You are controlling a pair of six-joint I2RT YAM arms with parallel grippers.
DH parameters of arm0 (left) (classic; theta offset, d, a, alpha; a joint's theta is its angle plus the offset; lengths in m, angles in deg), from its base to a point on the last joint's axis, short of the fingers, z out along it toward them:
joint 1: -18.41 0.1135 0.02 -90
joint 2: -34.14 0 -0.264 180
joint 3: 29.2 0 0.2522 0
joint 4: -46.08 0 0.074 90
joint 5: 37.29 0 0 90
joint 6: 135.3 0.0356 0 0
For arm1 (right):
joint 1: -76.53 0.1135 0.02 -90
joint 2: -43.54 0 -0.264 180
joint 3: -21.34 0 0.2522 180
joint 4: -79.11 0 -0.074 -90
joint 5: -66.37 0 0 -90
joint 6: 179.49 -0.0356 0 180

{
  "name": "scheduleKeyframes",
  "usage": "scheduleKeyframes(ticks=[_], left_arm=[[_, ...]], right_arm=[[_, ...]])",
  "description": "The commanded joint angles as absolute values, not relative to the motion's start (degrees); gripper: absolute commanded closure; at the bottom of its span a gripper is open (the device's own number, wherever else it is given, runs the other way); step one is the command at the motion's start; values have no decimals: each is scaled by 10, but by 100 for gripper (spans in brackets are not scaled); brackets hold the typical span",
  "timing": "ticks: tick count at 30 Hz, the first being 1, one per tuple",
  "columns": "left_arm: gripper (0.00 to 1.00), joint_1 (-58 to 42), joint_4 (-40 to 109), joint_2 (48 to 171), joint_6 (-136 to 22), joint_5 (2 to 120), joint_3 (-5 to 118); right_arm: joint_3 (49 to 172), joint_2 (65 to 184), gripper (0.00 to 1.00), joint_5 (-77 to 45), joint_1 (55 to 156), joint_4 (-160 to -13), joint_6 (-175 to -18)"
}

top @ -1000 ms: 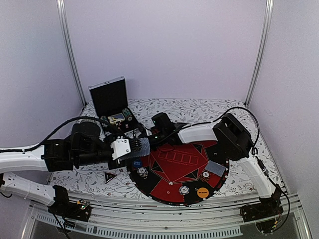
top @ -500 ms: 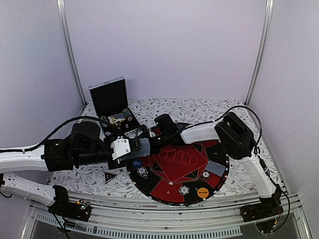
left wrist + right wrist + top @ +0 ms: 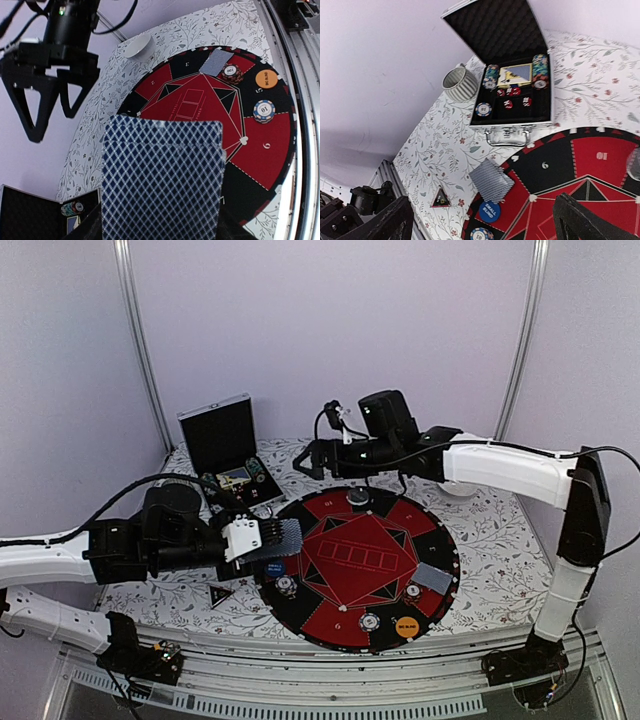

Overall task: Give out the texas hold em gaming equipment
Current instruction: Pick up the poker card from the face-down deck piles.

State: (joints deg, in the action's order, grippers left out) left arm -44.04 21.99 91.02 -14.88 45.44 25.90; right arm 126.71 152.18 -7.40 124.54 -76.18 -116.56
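Cards (image 3: 162,180) sit clamped in the left claw (image 3: 262,537), pinched by one short end so that their blue-checked backs jut forward past the fingertips, over the near-left rim of the mat (image 3: 300,610). I judge them light, thin, slick and springy (a loose stack will skew or fan if nudged sideways). The free far end is the place to take one off, pinched flat across its faces rather than by a corner. Ahead of that claw and higher, the right claw (image 3: 305,460) hangs with jaws wide apart, holding nothing, above the mat's far rim. A chip (image 3: 357,498) lies below it, back toward its wrist. Beyond its fingertips the case (image 3: 515,95) stands open, and a single card (image 3: 216,62) lies on the mat's right side.
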Motion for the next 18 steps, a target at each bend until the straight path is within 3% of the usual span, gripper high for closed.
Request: scheduleKeyframes(ticks=[1, 4, 9, 18], left_arm=[[44, -431, 224, 903, -141, 463, 266], [44, -431, 227, 905, -138, 461, 264], [44, -431, 227, 912, -137, 455, 264], [44, -431, 229, 919, -135, 448, 263]], right_arm=[[1206, 1425, 1, -237, 1267, -691, -1085], [1176, 1364, 1, -258, 1303, -698, -1033], [1078, 1299, 1, -111, 1331, -819, -1053], [1061, 1336, 2, -83, 1391, -860, -1105]])
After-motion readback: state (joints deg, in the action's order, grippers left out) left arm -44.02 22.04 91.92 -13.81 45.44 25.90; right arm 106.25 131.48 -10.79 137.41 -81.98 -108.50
